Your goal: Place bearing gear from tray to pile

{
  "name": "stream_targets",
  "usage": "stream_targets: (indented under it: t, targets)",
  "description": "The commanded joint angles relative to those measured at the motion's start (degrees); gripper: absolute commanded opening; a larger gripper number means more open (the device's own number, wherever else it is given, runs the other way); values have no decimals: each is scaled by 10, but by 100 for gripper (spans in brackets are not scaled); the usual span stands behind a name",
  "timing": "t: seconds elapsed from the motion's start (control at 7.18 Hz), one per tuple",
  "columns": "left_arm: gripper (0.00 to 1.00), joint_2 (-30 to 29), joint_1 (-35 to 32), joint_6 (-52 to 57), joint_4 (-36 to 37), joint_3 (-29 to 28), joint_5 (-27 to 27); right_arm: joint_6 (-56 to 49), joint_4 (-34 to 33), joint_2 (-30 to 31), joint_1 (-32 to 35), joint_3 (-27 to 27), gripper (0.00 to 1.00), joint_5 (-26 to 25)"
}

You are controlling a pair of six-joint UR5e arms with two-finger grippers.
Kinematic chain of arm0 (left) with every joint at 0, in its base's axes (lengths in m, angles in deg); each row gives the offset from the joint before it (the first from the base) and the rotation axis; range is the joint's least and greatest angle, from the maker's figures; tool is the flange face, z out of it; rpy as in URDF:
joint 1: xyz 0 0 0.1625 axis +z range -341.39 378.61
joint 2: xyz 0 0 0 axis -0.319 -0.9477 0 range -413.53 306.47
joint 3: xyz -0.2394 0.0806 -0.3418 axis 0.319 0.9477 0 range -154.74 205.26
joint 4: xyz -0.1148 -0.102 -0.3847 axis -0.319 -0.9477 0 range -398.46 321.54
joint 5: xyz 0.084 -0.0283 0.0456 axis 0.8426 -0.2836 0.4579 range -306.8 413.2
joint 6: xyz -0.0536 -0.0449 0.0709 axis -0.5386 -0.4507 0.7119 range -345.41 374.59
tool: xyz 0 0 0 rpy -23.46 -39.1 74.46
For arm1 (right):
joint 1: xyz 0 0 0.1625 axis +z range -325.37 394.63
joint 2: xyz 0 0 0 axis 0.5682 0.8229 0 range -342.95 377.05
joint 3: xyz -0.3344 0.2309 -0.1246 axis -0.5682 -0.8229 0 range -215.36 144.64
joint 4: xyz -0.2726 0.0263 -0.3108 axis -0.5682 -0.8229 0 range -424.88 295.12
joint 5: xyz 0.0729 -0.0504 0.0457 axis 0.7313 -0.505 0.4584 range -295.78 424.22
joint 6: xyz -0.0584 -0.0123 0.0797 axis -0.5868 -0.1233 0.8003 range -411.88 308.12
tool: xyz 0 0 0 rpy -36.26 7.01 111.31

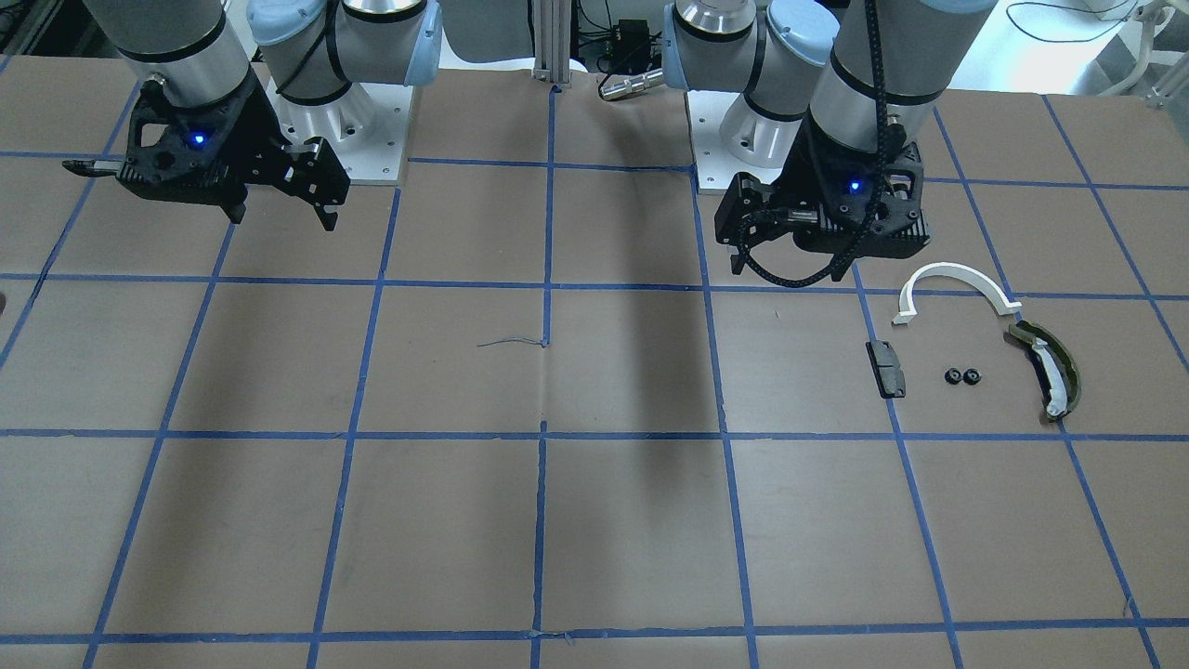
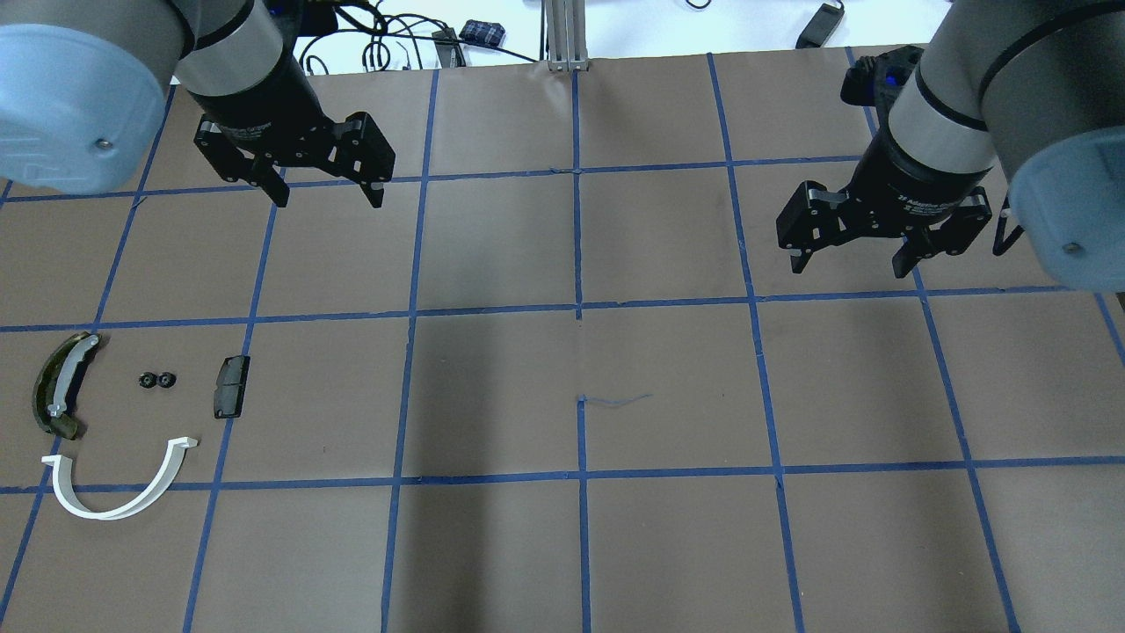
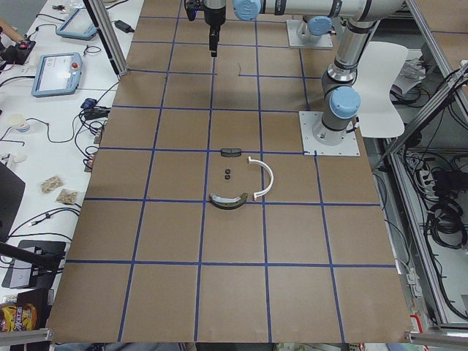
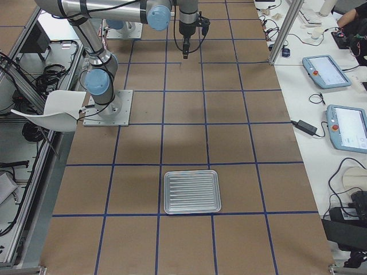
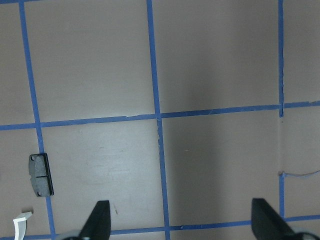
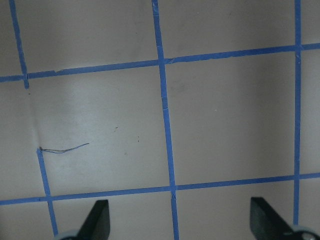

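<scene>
Metal tray (image 4: 192, 192) shows no parts on it, so you likely have everything left to fetch. Two black gears (image 2: 148, 380) sit in the pile (image 2: 166, 380), with the olive piece (image 2: 54, 391) at 9 o'clock, the dark block (image 2: 232, 387) at 3 and the white arc (image 2: 98, 515) at 6. Left gripper (image 2: 330, 195) and right gripper (image 2: 848, 264) hang jaws apart, empty, well apart from the parts. Reads as not done.

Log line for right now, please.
left hand: open, empty, above table | right hand: open, empty, above table | tray: no parts visible | small black gears: two, between dark block and olive curved piece
</scene>
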Motion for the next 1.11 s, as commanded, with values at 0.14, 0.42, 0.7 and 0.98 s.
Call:
stream_targets:
  t: [0.14, 0.42, 0.7, 0.98]
  targets:
    - [100, -1, 0, -2, -15, 0, -1, -1, 0, 0, 0, 0, 100, -2]
    - [100, 3, 0, 0, -15, 6, 0, -1, -1, 0, 0, 0, 100, -2]
    - [100, 3, 0, 1, -10, 4, -1, -1, -1, 0, 0, 0, 100, -1]
    - [100, 3, 0, 0, -10, 4, -2, -1, -2, 0, 0, 0, 100, 0]
